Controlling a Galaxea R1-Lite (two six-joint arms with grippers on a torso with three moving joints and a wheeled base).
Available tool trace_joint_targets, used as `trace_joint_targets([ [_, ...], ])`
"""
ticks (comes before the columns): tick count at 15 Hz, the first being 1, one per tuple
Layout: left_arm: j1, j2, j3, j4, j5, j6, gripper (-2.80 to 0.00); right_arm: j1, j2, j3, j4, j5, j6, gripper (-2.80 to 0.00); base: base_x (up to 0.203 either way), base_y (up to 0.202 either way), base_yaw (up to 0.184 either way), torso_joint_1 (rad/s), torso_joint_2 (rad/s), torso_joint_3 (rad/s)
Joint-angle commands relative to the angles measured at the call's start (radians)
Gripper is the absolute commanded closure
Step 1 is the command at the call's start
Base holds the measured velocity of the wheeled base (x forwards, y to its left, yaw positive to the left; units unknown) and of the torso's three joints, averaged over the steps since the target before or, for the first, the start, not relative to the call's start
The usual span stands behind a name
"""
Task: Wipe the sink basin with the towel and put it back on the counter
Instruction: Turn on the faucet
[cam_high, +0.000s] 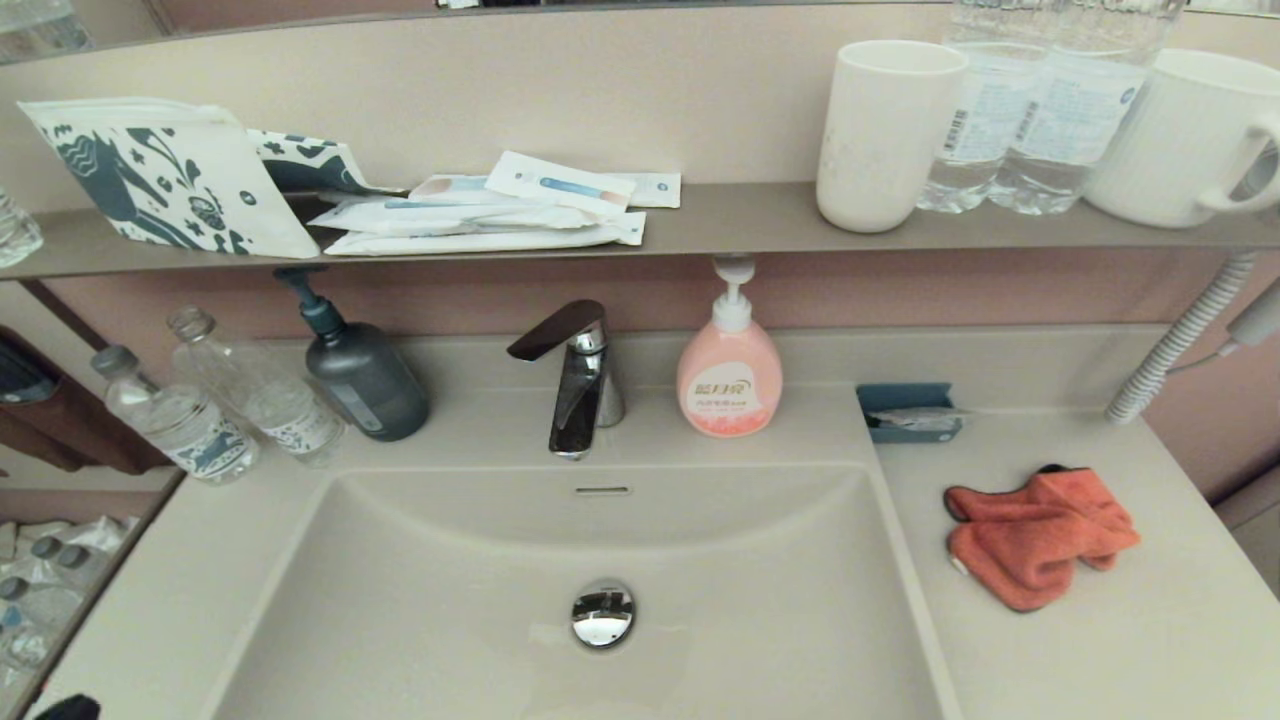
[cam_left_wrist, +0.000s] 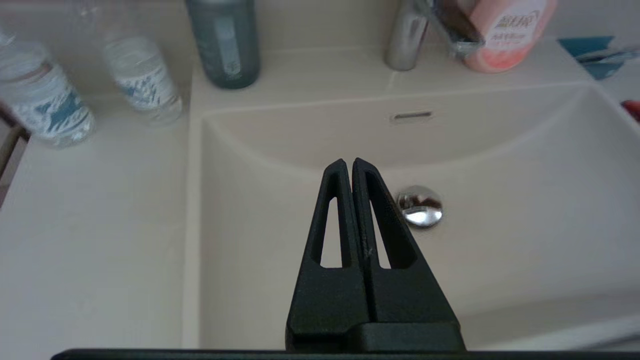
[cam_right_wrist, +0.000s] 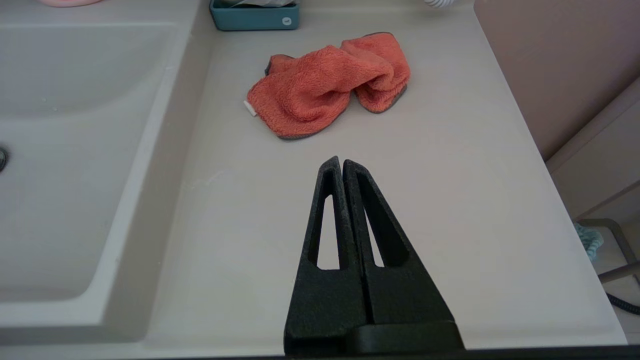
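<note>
The orange-red towel (cam_high: 1040, 535) lies crumpled on the beige counter (cam_high: 1130, 640) to the right of the sink basin (cam_high: 420, 600); its white tag shows at one edge. In the right wrist view the towel (cam_right_wrist: 327, 85) lies ahead of my right gripper (cam_right_wrist: 341, 161), which is shut, empty, and held above the counter (cam_right_wrist: 450, 200) short of the cloth. My left gripper (cam_left_wrist: 348, 161) is shut and empty, held at the front left, short of the basin (cam_left_wrist: 525, 210). Only the tip of my left gripper shows in the head view, at the bottom left corner.
A chrome tap (cam_high: 575, 380), a grey pump bottle (cam_high: 362, 375), a pink soap bottle (cam_high: 729, 375) and water bottles (cam_high: 180, 420) stand behind and left of the basin. A blue soap dish (cam_high: 908, 410) sits behind the towel. A shelf (cam_high: 720, 225) above carries cups and packets.
</note>
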Motion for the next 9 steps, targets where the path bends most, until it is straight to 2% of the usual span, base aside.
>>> trace_joint_targets([
  [1, 0.0, 0.179, -0.012, -0.08, -0.007, -0.001, 0.0, 0.0, 0.001, 0.0, 0.0, 0.0, 0.0, 0.0, 0.0, 0.0, 0.0, 0.0, 0.0, 0.0],
  [5, -0.002, 0.472, -0.029, -0.376, -0.018, -0.002, 0.0, 0.0, 0.001, 0.0, 0.0, 0.0, -0.001, 0.0, 0.0, 0.0, 0.0, 0.0, 0.0, 0.0],
  [7, -0.026, 0.559, -0.055, -0.444, -0.02, -0.011, 0.0, 0.0, 0.001, 0.0, 0.0, 0.0, -0.001, 0.0, 0.0, 0.0, 0.0, 0.0, 0.0, 0.0],
  [9, -0.094, 0.592, -0.07, -0.46, -0.018, -0.05, 0.0, 0.0, 0.001, 0.0, 0.0, 0.0, -0.001, 0.0, 0.0, 0.0, 0.0, 0.0, 0.0, 0.0],
])
